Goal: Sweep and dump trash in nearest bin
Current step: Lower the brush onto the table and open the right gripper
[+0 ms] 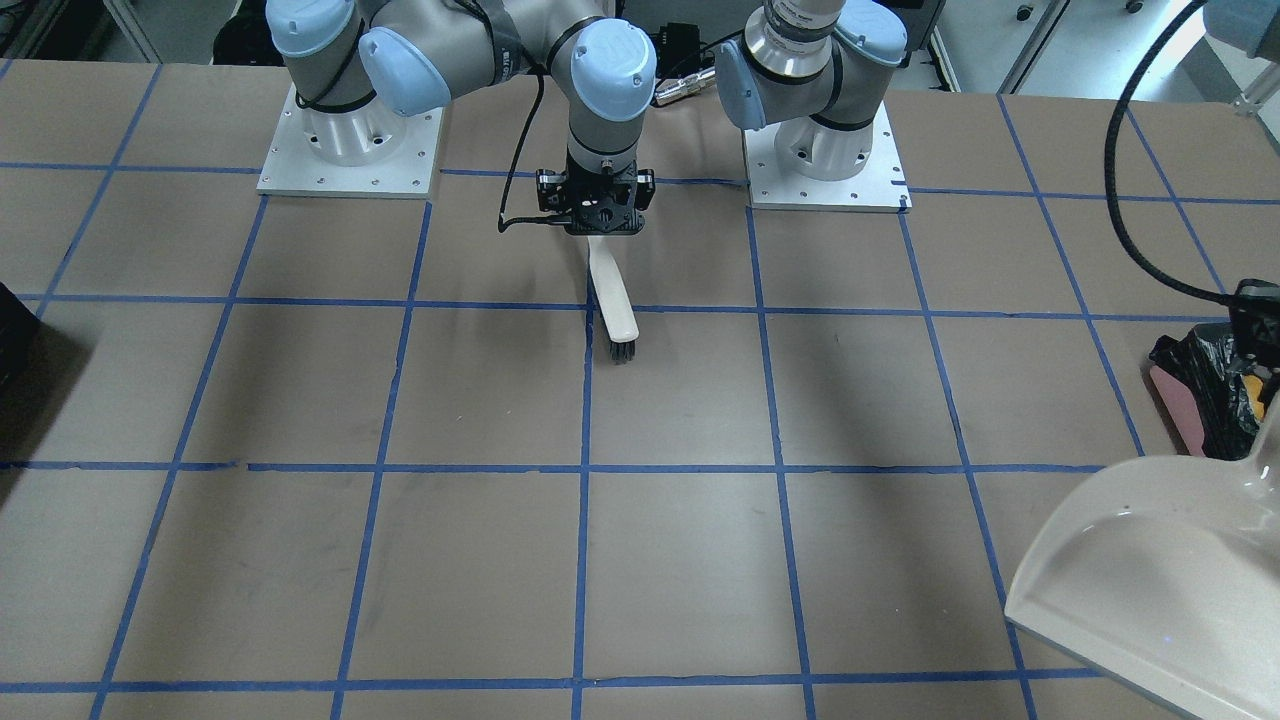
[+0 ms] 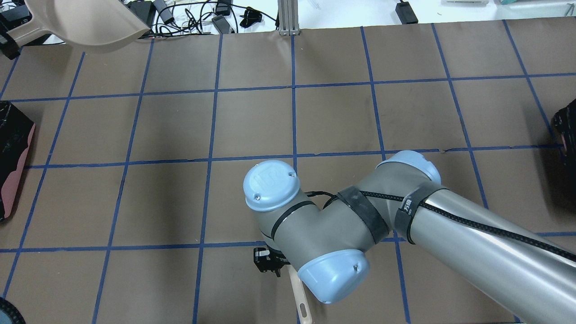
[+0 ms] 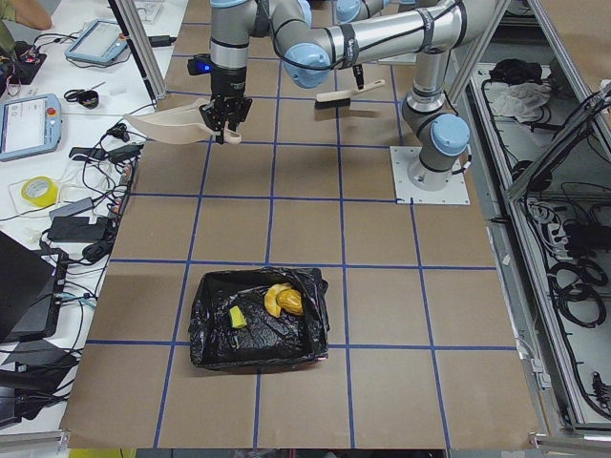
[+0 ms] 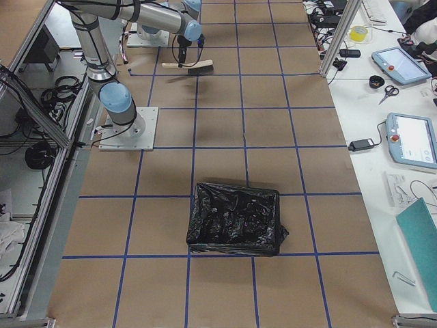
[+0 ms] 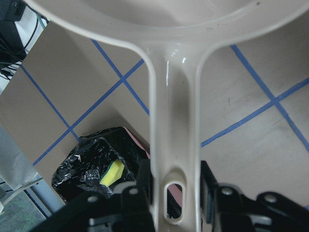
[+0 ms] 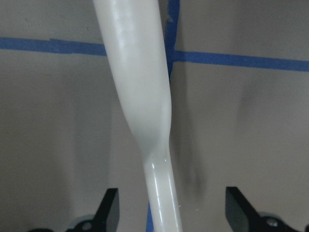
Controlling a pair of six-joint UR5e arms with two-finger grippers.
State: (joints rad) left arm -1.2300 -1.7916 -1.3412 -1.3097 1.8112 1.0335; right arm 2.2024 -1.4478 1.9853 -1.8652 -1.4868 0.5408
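Dustpan handle (image 5: 174, 121) pinched tight by left gripper (image 5: 175, 193), white pan raised over table (image 1: 680, 560) edge. Trash (image 3: 284, 301) inside pink-sided bin (image 3: 205, 334) with black liner: yellow-green wedge (image 3: 236, 316) apart from two yellow-brown pieces touching. Bin at table's left end, well apart from brush (image 1: 615, 305). Right gripper (image 1: 600, 225) opening around white brush handle, bristles down, above table near robot bases.

Trash (image 3: 284, 301) inside black-lined bin (image 3: 256, 355)
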